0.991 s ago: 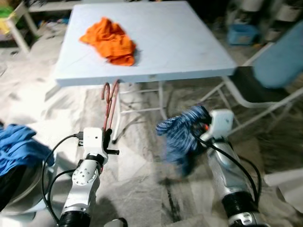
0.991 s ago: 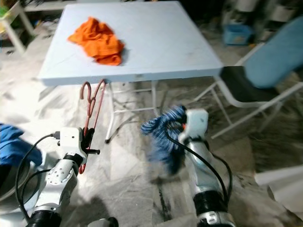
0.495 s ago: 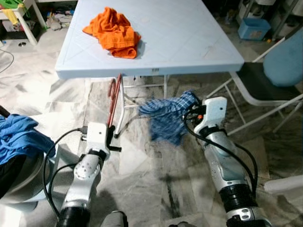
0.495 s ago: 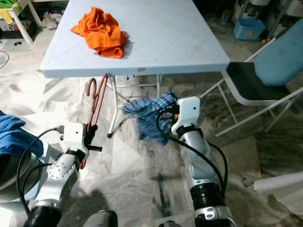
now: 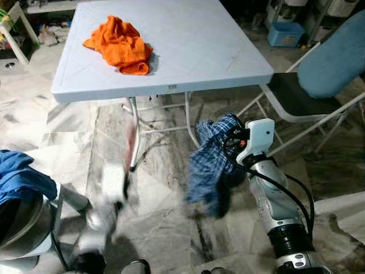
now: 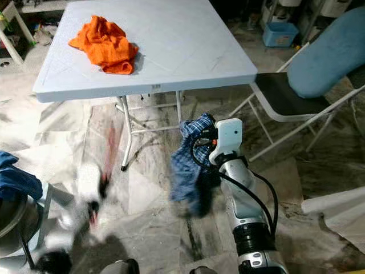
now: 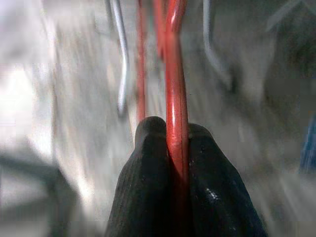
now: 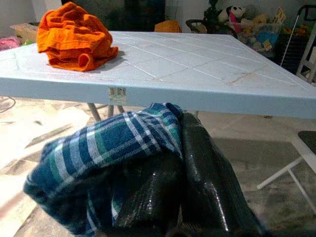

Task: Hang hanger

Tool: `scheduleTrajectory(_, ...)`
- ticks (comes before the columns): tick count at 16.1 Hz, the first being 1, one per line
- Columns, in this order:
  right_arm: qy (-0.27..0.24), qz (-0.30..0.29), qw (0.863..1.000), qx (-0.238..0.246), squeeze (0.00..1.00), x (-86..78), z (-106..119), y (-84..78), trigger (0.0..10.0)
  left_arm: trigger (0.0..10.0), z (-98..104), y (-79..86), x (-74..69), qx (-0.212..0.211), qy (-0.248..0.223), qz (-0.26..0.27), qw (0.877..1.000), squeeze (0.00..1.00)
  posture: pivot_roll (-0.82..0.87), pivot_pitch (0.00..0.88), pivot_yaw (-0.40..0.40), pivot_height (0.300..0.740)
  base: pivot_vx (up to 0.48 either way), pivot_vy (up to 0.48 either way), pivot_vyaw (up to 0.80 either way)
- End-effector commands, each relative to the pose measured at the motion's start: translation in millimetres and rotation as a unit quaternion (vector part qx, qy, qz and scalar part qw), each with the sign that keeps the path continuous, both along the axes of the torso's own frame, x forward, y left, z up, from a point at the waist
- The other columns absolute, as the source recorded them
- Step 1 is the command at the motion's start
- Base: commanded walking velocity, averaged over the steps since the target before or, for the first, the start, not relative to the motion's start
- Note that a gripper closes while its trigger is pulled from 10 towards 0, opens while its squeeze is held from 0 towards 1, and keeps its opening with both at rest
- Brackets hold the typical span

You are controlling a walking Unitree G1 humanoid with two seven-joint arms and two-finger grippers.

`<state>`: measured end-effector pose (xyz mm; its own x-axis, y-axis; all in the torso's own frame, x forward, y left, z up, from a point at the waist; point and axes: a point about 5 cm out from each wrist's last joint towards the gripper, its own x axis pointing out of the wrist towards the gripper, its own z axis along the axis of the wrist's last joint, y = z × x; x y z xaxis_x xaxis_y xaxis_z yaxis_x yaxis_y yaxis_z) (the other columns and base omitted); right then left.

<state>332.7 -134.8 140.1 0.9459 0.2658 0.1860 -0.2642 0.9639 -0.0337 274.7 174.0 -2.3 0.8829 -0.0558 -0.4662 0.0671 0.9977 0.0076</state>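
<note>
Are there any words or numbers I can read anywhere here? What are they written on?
None can be read.
A small white sticker sits on the front edge of the light blue table, but its print is too small to make out.
The orange cloth, the blue plaid shirt held by the right gripper, and the red hanger pinched by the left gripper carry no writing.

From the head we look forward and down with both eyes, sharing the pale blue surface (image 5: 171,68), the orange cloth (image 5: 120,44) and the marble floor (image 6: 148,188). Our right wrist camera sits close behind its end effector (image 8: 182,163), facing the surface's edge. Our left wrist camera looks closely along its end effector (image 7: 170,148), blurred.
</note>
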Motion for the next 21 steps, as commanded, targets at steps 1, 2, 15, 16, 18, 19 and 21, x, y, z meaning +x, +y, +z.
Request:
scheduleTrajectory(1, -0.005, -0.002, 1.000, 0.001, 0.00, 0.5, 4, -0.8, 10.0, 10.0, -2, 2.9, -1.3, -0.006, 0.007, 0.003, 1.000, 0.00, 0.00, 0.137, -0.015, 0.740, 0.000, 0.000, 0.00)
scheduleTrajectory(2, -0.005, -0.002, 1.000, 0.001, 0.00, 0.5, 4, -0.8, 10.0, 10.0, -2, 2.9, -1.3, -0.006, 0.007, 0.003, 1.000, 0.00, 0.00, 0.137, -0.015, 0.740, 0.000, 0.000, 0.00)
scheduleTrajectory(15, -0.005, -0.002, 1.000, 0.001, 0.00, 0.5, 4, -0.8, 10.0, 10.0, -2, 2.9, -1.3, -0.006, 0.007, 0.003, 1.000, 0.00, 0.00, 0.137, -0.015, 0.740, 0.000, 0.000, 0.00)
scheduleTrajectory(16, -0.005, -0.002, 1.000, 0.001, 0.00, 0.5, 4, -0.8, 10.0, 10.0, -2, 2.9, -1.3, -0.006, 0.007, 0.003, 1.000, 0.00, 0.00, 0.137, -0.015, 0.740, 0.000, 0.000, 0.00)
scheduleTrajectory(18, -0.074, 0.029, 0.996, 0.039, 0.00, 0.2, 48, 15.2, 10.0, 10.0, -30, 5.7, -19.2, -0.037, 0.071, 0.026, 0.997, 0.00, -0.01, 0.141, -0.016, 0.740, 0.302, 0.000, 0.00)
scheduleTrajectory(19, -0.068, 0.028, 0.997, 0.038, 0.00, 0.2, 45, 14.7, 10.0, 10.0, -31, 4.9, -19.7, -0.035, 0.073, 0.023, 0.996, 0.00, -0.01, 0.142, -0.013, 0.740, 0.270, 0.000, 0.00)
scheduleTrajectory(21, -0.049, 0.020, 0.998, 0.032, 0.00, -1.2, 33, 12.6, 10.0, 10.0, -34, 5.9, -21.4, -0.033, 0.083, 0.026, 0.996, 0.00, -0.01, 0.143, -0.007, 0.740, 0.129, 0.000, 0.00)
